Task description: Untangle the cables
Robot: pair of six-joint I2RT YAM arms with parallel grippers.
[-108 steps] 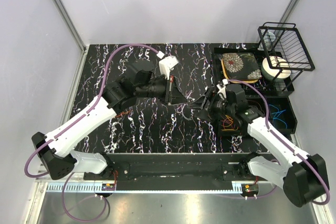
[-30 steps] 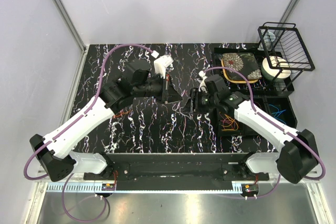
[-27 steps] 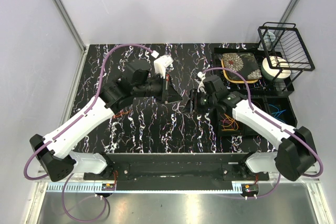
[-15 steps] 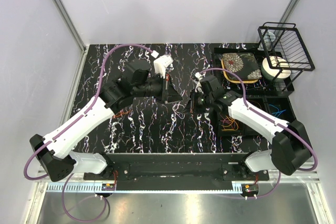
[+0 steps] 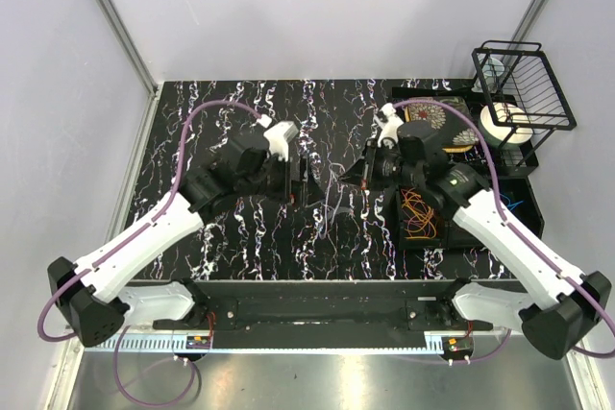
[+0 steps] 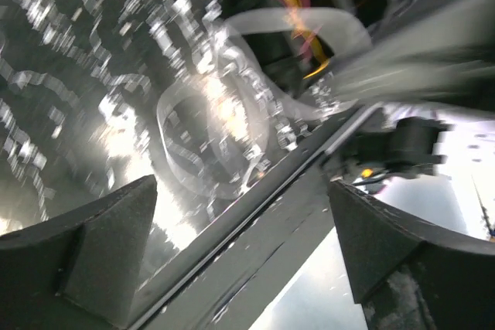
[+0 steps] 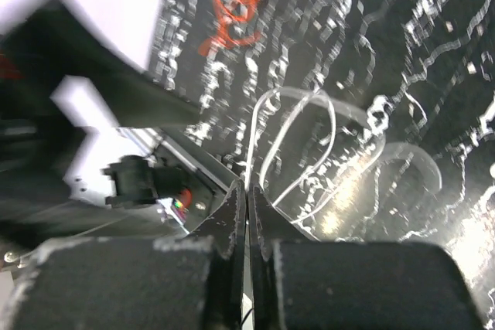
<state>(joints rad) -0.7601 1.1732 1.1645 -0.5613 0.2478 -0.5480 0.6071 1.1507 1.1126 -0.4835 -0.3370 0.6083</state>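
One pale cable loop hangs from the pinching right gripper, likely to draw it clear; left gripper spread, empty.

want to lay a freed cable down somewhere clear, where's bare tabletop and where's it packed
Bare: the black marbled tabletop along the back wall, left of the black tray, and its near strip along the black front rail. Crowded: the centre, where the left gripper and right gripper flank the pale thin cable loop, and the tray's orange wire coils.
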